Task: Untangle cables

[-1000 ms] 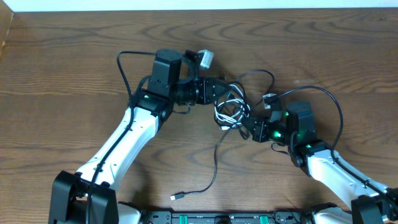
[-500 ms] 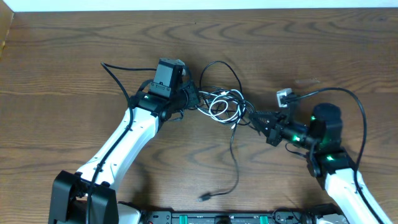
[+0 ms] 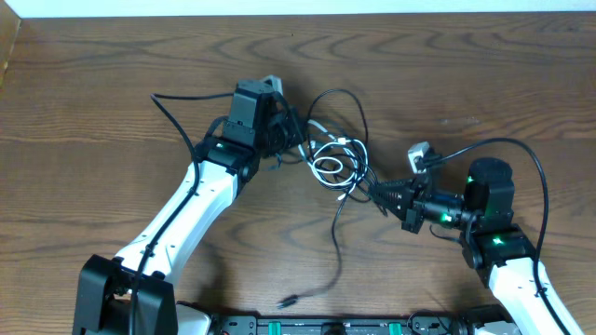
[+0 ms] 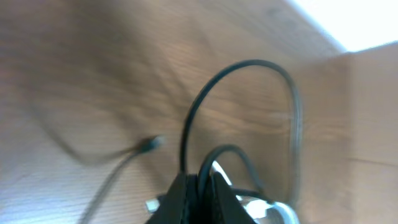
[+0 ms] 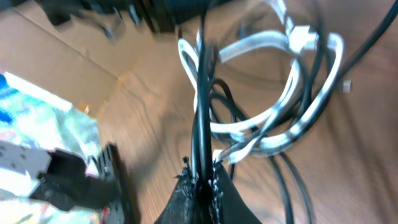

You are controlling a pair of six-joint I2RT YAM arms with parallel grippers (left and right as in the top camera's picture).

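Note:
A knot of thin black and white cables (image 3: pixel 337 158) hangs between my two grippers above the table's middle. My left gripper (image 3: pixel 296 138) is shut on a black cable at the knot's left side; in the left wrist view (image 4: pixel 200 182) the cable loops up from the shut fingers. My right gripper (image 3: pixel 374 191) is shut on a black cable at the knot's right side, and the right wrist view (image 5: pixel 200 175) shows white loops (image 5: pixel 273 118) just beyond the fingers. One black cable trails down to a plug end (image 3: pixel 290 301) near the front edge.
Thick black arm wires (image 3: pixel 177 102) arc by the left arm and over the right arm (image 3: pixel 521 158). The wooden table (image 3: pixel 93 186) spreads all around. A cardboard edge (image 3: pixel 7 46) is at the far left.
The right gripper rose and drew slightly toward the front, the left gripper sank a little and drew back and left. The knot loosened and spread, and the trailing plug end slid left along the front.

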